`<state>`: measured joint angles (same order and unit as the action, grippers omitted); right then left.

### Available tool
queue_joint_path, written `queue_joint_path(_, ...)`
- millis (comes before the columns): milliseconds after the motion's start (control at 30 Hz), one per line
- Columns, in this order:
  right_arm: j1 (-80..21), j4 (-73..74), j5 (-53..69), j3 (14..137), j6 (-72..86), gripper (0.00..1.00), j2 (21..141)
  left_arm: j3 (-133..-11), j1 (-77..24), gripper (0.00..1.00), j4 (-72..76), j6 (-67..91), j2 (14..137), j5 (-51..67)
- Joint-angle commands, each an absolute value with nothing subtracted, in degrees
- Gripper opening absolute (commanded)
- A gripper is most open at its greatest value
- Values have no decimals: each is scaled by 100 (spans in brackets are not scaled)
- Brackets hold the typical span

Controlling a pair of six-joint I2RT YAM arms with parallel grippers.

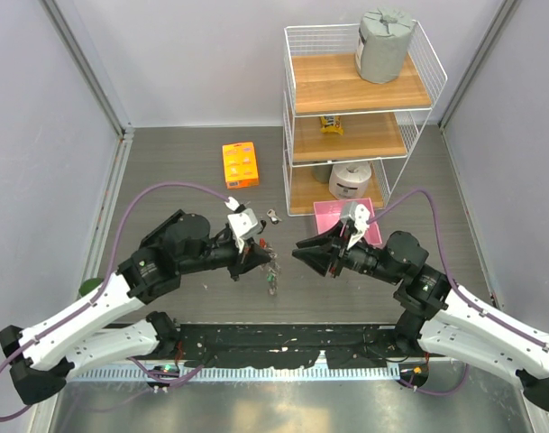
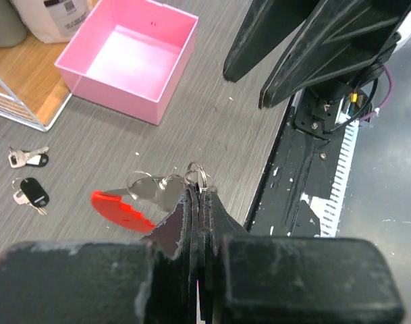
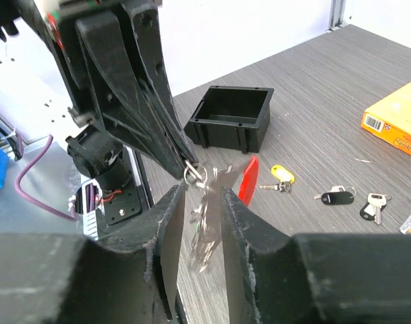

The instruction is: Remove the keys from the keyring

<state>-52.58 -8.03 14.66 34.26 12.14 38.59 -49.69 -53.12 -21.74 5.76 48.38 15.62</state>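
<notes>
My left gripper [image 2: 198, 194] is shut on the thin silvery keyring [image 2: 197, 175] and holds it above the table. The red strap fob [image 2: 121, 209] and silvery keys [image 2: 154, 189] hang from it. In the right wrist view the keyring [image 3: 196, 174] sits at the left gripper's tip, with blurred keys [image 3: 206, 226] dangling below. My right gripper [image 3: 200, 196] is open, its fingertips still short of those hanging keys. From the top, the left gripper [image 1: 256, 260] and right gripper [image 1: 298, 249] face each other, with the keys [image 1: 272, 275] between them.
Loose keys lie on the table: a yellow-tagged one [image 3: 281, 177], a black-headed one [image 3: 335, 197] and a silvery one [image 3: 372, 206]. A black box [image 3: 232, 118], a pink tray [image 2: 131, 57], an orange box [image 1: 241, 165] and a wire shelf rack [image 1: 355, 108] stand around.
</notes>
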Motion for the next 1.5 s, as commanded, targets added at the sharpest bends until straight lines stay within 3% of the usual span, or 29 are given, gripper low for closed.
queue_joint_path(0, -5230, -1116, 1730, 3375, 1038, 36, 3762, -5493, -5282, 0, -2144, 492, 4597, 1766)
queue_joint_path(400, -5238, -484, 2856, 3963, -465, 45, 4078, -5862, -5291, 0, -2373, 404, 4526, 2294)
queue_joint_path(1033, -5247, -105, 3269, 4649, -1090, 46, 4614, -6047, -5309, 0, -2461, 404, 4623, 2619)
queue_joint_path(1467, -5344, -35, 3568, 4808, -1046, 35, 4851, -6117, -5335, 0, -2522, 387, 4649, 2637)
